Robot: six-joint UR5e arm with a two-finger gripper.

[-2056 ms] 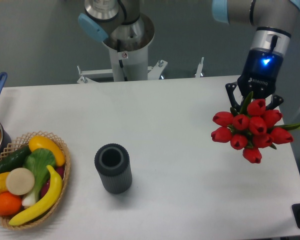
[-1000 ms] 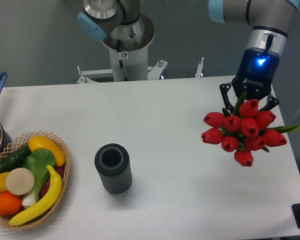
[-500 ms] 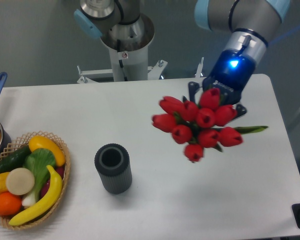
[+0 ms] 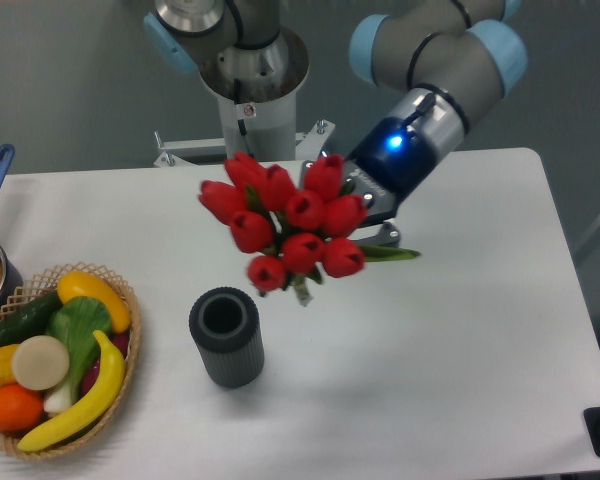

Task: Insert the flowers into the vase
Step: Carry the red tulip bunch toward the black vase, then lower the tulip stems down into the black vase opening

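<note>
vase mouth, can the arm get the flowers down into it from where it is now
Probably yes. The vase stands upright with its mouth open and nothing over it, and the flowers hang in the air just up and right of it. The basket sits off to its left.

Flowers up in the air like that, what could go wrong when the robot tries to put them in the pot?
The flowers hang tilted, and the buds point more toward the camera than up, so the stems could miss the mouth of the vase unless they are turned.

The vase is small and stands free on the table, so a sideways bump might tip it.

The fruit basket sits just beyond the vase, so going too far could knock it.
</note>
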